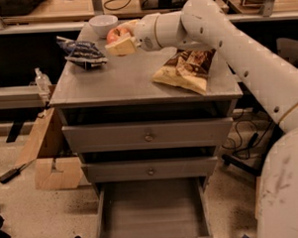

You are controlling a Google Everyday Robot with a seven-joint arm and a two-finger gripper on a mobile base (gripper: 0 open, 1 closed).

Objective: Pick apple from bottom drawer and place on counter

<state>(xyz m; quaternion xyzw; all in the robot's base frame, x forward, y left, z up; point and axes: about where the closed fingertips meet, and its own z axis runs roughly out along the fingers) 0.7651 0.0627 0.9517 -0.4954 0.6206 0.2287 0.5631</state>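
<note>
My gripper [120,39] reaches from the right over the back left part of the counter [122,82]. It is shut on the apple [115,33], a small red-orange fruit held between the tan fingers [122,45], well above the counter top. The bottom drawer [152,210] is pulled open below the cabinet and its flat grey floor is bare. The white arm crosses the right side of the view.
A dark blue chip bag [80,50] lies at the counter's back left, a white bowl [104,24] behind it. A brown and yellow chip bag [186,68] lies at the right. Two shut drawers with knobs [149,137] are below. Cardboard boxes [47,157] stand on the floor at left.
</note>
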